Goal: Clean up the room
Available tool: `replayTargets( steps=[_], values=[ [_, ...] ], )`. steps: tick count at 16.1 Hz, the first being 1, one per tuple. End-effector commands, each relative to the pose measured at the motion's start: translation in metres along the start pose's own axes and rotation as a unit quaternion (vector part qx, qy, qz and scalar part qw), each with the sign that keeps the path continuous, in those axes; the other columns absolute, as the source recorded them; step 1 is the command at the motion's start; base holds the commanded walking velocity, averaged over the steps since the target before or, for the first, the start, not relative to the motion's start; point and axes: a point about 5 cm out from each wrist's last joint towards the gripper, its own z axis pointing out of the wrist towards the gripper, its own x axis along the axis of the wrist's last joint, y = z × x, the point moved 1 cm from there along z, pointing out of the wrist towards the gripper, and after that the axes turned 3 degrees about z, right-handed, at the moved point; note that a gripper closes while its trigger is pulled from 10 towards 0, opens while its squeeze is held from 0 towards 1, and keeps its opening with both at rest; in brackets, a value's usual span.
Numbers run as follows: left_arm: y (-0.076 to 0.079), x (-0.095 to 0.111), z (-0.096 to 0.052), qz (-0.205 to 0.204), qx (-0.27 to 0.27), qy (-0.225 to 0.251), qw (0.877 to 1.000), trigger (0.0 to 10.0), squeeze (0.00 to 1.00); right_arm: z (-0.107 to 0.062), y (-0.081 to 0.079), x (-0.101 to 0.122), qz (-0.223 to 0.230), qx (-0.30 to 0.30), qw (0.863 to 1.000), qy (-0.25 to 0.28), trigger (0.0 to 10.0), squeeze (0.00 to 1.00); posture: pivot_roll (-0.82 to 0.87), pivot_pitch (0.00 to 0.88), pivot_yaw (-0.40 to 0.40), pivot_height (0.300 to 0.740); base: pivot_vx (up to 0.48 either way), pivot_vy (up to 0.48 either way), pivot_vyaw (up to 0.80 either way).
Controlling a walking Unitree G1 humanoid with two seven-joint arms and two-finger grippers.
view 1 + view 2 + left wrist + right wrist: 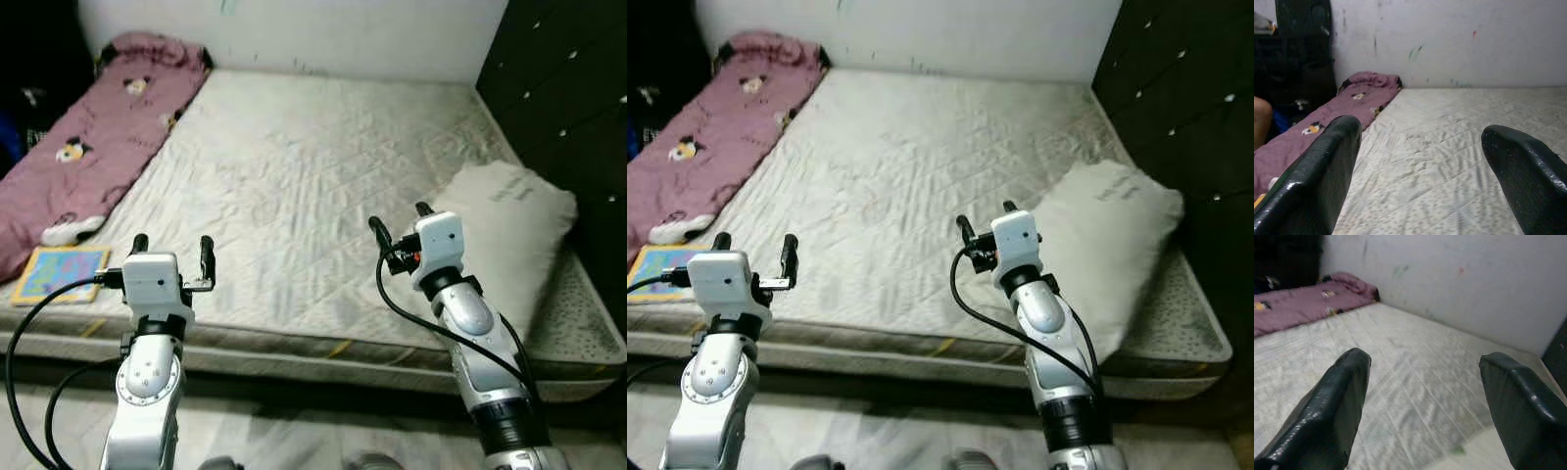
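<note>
A wide bare mattress (313, 186) with a quilted grey cover lies before me. A pale pillow (509, 235) rests on its right front corner. A purple blanket (98, 137) with cartoon prints lies rolled along the left edge. A colourful book (61, 274) sits at the front left corner. My left gripper (173, 251) hovers open over the front edge, just right of the book. My right gripper (400, 220) is open too, held above the mattress just left of the pillow. Neither holds anything.
A dark studded headboard stands along the right side of the bed. A white wall (294, 29) closes the far end. Dark clutter (29, 88) sits at the far left. Pale floor (294, 431) runs below the mattress front.
</note>
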Motion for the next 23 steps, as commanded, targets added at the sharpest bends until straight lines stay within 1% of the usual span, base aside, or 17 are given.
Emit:
replayTargets(
  steps=[1, 3, 6, 8, 13, 18, 20, 21, 23],
  values=[
    [0.0044, 0.0, 0.0001, 0.0, -0.005, -0.001, 1.0, 10.0, 0.0, -0.0009, 0.0043, -0.0003, -0.001, -0.007, 1.0, -0.001, 10.0, 0.0, -0.07, 0.013, -0.013, 0.74, 0.0, -0.277, 0.0],
    [0.0047, 0.0002, 0.0003, 0.001, -0.006, -0.001, 1.0, 10.0, 0.0, -0.0003, 0.0047, -0.0003, -0.001, -0.007, 1.0, -0.001, 10.0, 0.0, -0.07, 0.013, -0.013, 0.74, 0.0, -0.274, 0.0],
    [0.0046, 0.0004, 0.0002, -0.007, -0.007, 0.002, 1.0, 10.0, 0.0, -0.0006, 0.0042, -0.0012, -0.001, -0.007, 1.0, -0.002, 10.0, 0.0, -0.07, 0.008, -0.013, 0.74, 0.0, 0.0, 0.0],
    [0.0075, 0.0052, -0.0001, -0.012, -0.023, 0.019, 0.999, 10.0, 0.0, -0.0004, 0.0044, -0.0008, 0.0, -0.007, 1.0, -0.001, 10.0, 0.0, -0.07, 0.008, -0.013, 0.74, 0.0, 0.0, 0.0],
    [0.008, 0.0051, -0.0004, -0.012, -0.027, 0.021, 0.999, 10.0, 0.0, 0.0017, 0.0048, 0.0, -0.001, -0.006, 1.0, 0.001, 10.0, 0.0, -0.07, 0.002, -0.016, 0.74, 0.288, 0.0, 0.0],
    [0.0082, 0.0052, -0.0009, -0.013, -0.029, 0.021, 0.999, 10.0, 0.0, 0.0, 0.0047, -0.0012, -0.001, -0.007, 1.0, 0.0, 10.0, 0.0, -0.07, 0.005, -0.012, 0.74, 0.345, 0.0, 0.0],
    [0.0082, 0.0038, -0.0008, -0.01, -0.027, 0.016, 0.999, 10.0, 0.0, -0.0004, 0.005, -0.0014, -0.001, -0.008, 1.0, 0.0, 10.0, 0.0, -0.07, 0.006, -0.012, 0.74, 0.285, 0.0, 0.0],
    [0.0054, 0.0012, 0.0001, 0.0, -0.009, 0.007, 1.0, 10.0, 0.0, -0.0006, 0.0053, -0.0017, 0.0, -0.008, 1.0, 0.0, 10.0, 0.0, -0.07, 0.006, -0.013, 0.74, 0.0, 0.0, 0.0],
    [0.0027, -0.0011, 0.001, 0.005, 0.002, -0.001, 1.0, 10.0, 0.0, -0.0004, 0.0053, -0.0019, 0.003, -0.008, 1.0, -0.001, 10.0, 0.0, -0.07, 0.007, -0.014, 0.74, 0.0, 0.0, 0.0]
  ],
)
